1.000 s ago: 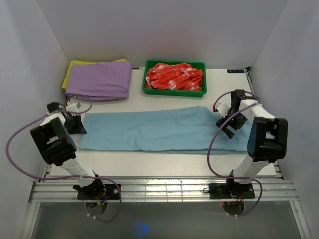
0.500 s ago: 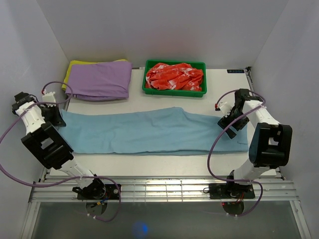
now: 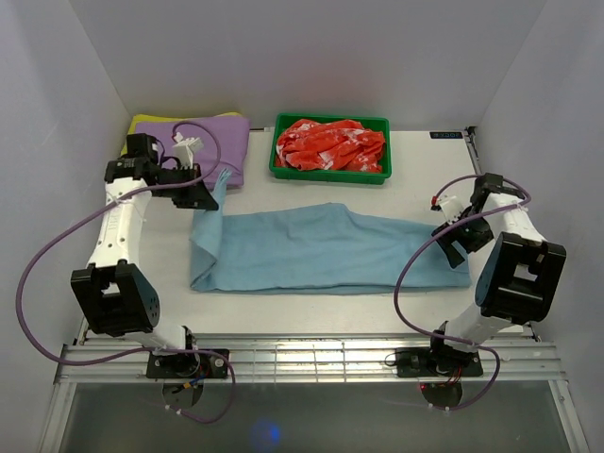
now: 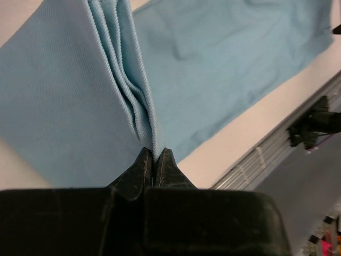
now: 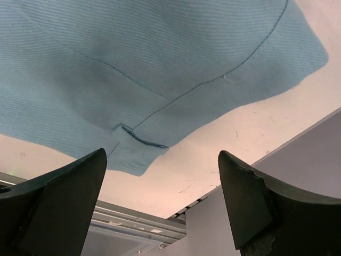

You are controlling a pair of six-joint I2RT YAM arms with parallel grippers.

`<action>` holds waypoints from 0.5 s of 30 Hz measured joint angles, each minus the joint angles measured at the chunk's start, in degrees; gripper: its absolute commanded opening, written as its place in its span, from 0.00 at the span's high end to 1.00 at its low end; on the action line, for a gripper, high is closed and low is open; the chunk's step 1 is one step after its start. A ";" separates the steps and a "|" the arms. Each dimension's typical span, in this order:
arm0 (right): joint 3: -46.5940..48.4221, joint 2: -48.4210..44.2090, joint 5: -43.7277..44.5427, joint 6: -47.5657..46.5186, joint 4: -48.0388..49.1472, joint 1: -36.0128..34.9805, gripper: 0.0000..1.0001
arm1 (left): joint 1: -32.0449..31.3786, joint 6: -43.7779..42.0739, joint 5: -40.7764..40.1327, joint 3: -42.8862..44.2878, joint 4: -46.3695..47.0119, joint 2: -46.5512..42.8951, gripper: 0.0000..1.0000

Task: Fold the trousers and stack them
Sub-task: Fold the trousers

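1. Firstly, on my far left, a purple folded garment [image 3: 226,140] lies on a yellow cloth [image 3: 142,123], left of the green tray [image 3: 330,176] and level with it.
2. My left gripper [image 3: 212,193] hangs left of the tray and nearer the arm bases, just in front of the purple garment. On the left wrist camera its fingers [image 4: 143,168] are pinched tight together on a bunched edge of the trousers [image 4: 213,64], and pleats of cloth fan away from the tips.
3. From above, the sky-blue trousers [image 3: 321,250] lie lengthwise on the table [image 3: 311,307] in front of the tray, apart from it. Their left end is raised off the table in that gripper's pinch, and the cloth doubles over there.
4. The tray itself holds a crumpled red-and-white cloth [image 3: 330,143].
5. My right gripper [image 3: 453,238] sits right of the tray and nearer the bases, at the right end of the trousers. On the right wrist camera its fingers [image 5: 64,202] stand wide apart with nothing between them. Beyond them lies the cloth's end, with a stitched seam and a small sewn loop [image 5: 141,140]. I cannot tell whether the tips touch the cloth.
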State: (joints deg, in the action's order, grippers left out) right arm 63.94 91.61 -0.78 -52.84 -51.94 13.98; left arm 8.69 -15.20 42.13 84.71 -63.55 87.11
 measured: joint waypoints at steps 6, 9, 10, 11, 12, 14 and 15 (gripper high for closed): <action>0.00 1.22 -0.94 -1.09 -0.46 3.93 0.10 | -10.36 15.74 -0.24 -4.33 10.69 0.13 1.00; 0.02 2.19 -1.11 -1.73 -0.48 6.45 0.10 | -17.92 22.53 -5.64 -5.84 16.76 0.17 1.00; 0.02 2.49 -1.14 -1.84 -0.46 7.37 0.10 | -20.48 24.41 -7.39 -6.21 18.38 0.24 1.00; 0.02 2.80 -1.14 -1.88 -0.46 8.11 0.10 | -23.08 26.14 -8.98 -6.43 19.61 0.39 1.00; 0.04 3.13 -1.14 -1.90 -0.46 8.76 0.10 | -25.16 27.80 -10.40 -6.51 20.81 0.66 1.00; 0.13 3.87 -1.14 -1.95 -0.46 10.08 0.10 | -29.11 30.69 -12.76 -6.86 23.19 1.27 1.00; 0.24 4.24 -1.14 -2.01 -0.46 10.58 0.10 | -30.67 32.02 -13.70 -7.13 24.39 1.60 1.00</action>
State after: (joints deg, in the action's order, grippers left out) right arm 64.18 95.85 -1.91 -54.85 -52.40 24.56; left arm -21.98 16.82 28.42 77.58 -39.16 88.71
